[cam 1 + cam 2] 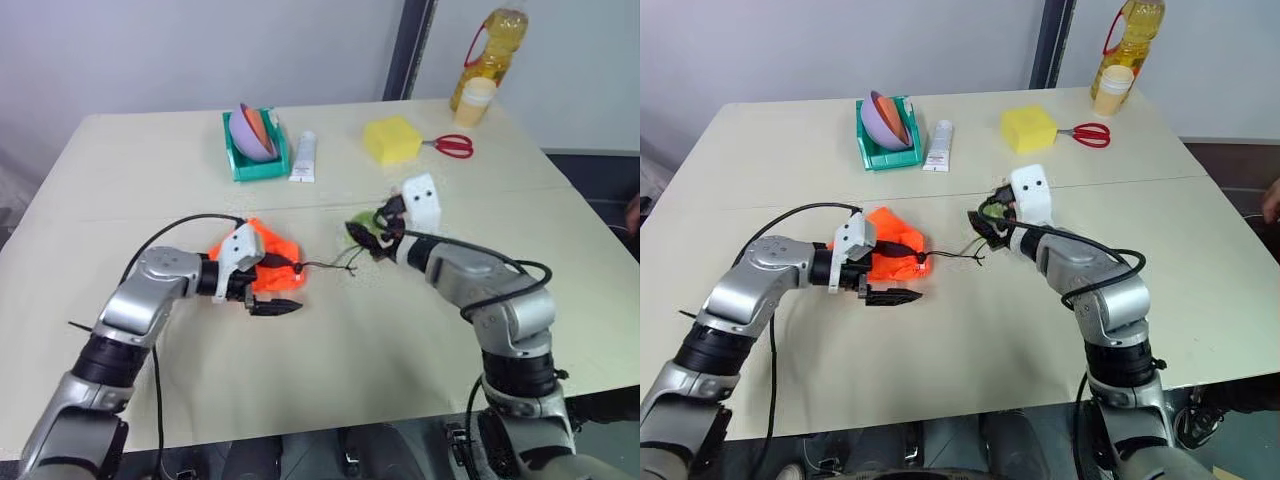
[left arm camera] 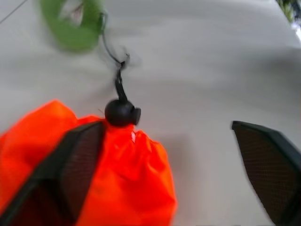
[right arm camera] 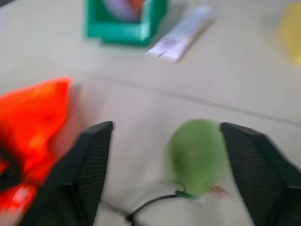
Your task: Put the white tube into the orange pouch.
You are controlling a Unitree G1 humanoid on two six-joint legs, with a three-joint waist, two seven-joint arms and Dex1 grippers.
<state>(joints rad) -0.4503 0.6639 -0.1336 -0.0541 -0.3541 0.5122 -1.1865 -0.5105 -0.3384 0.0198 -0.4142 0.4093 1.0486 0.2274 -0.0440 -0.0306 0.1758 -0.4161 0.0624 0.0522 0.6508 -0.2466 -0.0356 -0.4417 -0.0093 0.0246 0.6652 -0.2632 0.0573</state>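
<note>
Currently, step: release and back off. Lift both grippers clear without snagging cord (image 1: 325,265).
L gripper (image 2: 167,127): spread, one finger on orange pouch (image 1: 268,258).
R gripper (image 3: 164,127): spread, straddling green tab (image 3: 196,155).
Pouch: on surface (image 1: 350,360), neck cinched, pointing toward R gripper; long axis approx. L-R.
White tube: prob. inside, hidden.

Soft orange cloth pouch (image 1: 268,262), matt beige table (image 1: 330,350), green plastic bin (image 1: 255,165)

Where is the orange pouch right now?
In the head views the orange pouch lies left of centre on the table, by the open left tool, its dark cord trailing toward the right tool.
</note>
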